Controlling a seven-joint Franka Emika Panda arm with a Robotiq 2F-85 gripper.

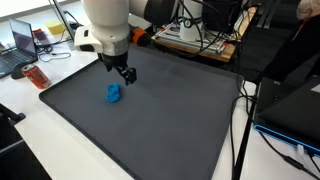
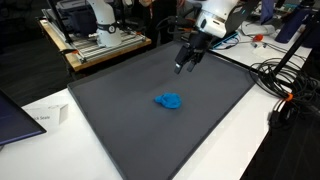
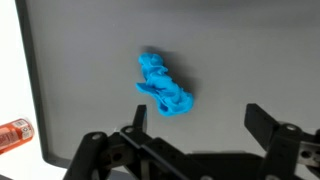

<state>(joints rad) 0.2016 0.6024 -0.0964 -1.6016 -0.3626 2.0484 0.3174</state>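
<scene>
The gripper [image 1: 127,74] hovers over the dark mat [image 1: 170,125] with its 2 fingers spread wide, holding nothing. The blue crumpled lump [image 1: 113,93] lies on the mat, to the near left of the gripper and below it. In the wrist view the lump [image 3: 163,85] runs diagonally, off-centre toward 1 finger. Nothing stands between them. A red item [image 3: 12,133] lies beyond the mat's edge, well apart.

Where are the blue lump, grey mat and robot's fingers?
Crumpled blue lump [image 3: 163,85]: wrist view, its middle.
Dark grey flat mat [image 1: 170,110]: an exterior view, bare middle.
Black metal fingers [image 3: 258,120]: wrist view, one finger's tip.
</scene>
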